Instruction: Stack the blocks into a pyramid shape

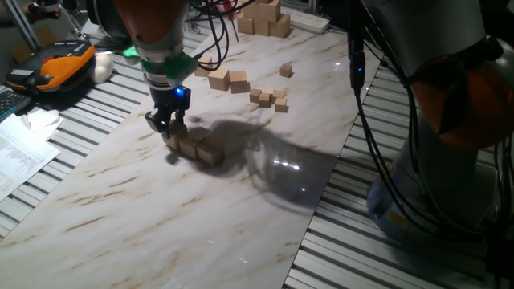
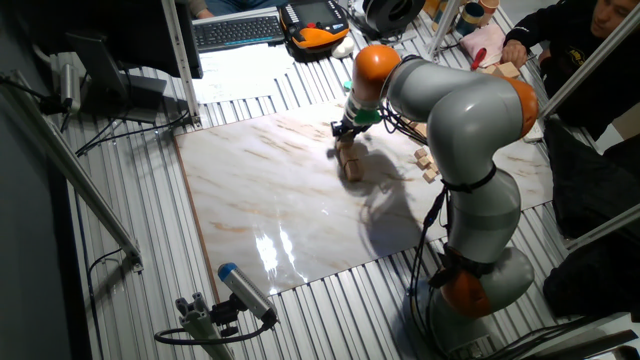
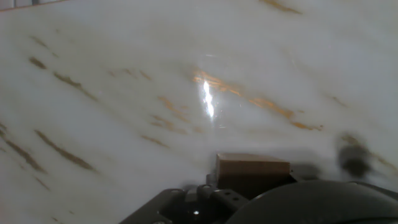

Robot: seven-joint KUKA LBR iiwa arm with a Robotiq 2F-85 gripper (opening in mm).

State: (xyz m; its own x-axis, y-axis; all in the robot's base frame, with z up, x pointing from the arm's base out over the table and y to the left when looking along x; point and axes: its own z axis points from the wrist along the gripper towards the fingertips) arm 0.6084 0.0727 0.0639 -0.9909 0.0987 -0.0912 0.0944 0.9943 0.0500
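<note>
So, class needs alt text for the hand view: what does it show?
A tan wooden block sits low in the frame, just beyond the dark gripper housing. Behind it stretches a white marble-patterned table with brown veins and a bright glare spot.

Open marble board (image 1: 120, 209) with clutter toward twelve o'clock.
Loose blocks (image 1: 229, 79) and small cubes (image 1: 269, 99) stood at one o'clock; six o'clock lay bare.

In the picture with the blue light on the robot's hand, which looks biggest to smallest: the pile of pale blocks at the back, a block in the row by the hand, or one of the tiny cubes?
1. Pile of pale blocks
2. Block in the row, though it sits nearer the camera
3. Tiny cube
</note>
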